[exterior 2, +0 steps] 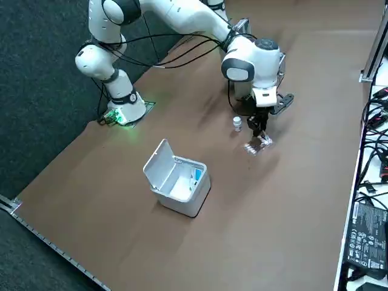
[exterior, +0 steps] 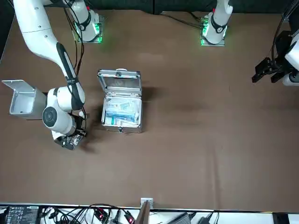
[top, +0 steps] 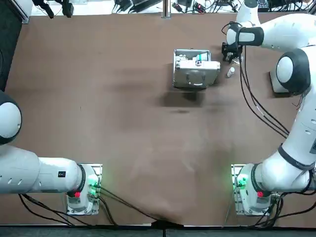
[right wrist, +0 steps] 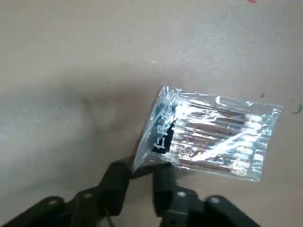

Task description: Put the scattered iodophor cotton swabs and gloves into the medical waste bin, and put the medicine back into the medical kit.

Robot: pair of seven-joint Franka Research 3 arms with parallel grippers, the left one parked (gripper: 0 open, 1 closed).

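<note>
Holding: my right gripper [right wrist: 142, 176] has its fingers drawn almost together, pinching one corner of the clear, crinkled plastic packet of brown-tipped iodophor cotton swabs [right wrist: 213, 137].
Packet position: directly under the gripper, just beside the small white medicine bottle [exterior 2: 237, 124].
Handling: I judge the packet very light, limp and slippery. A corner pinch may let it swing or slide out, so the sealed edge looks the surest hold.
Kit: open silver metal medical kit [top: 195, 69], near the bottle.
Bin: white open-lidded medical waste bin [exterior 2: 177, 179], well apart from the packet.
Hidden: I cannot tell whether the packet is clear of the brown table [top: 123, 123], and the blue item inside the bin is too small to name.
</note>
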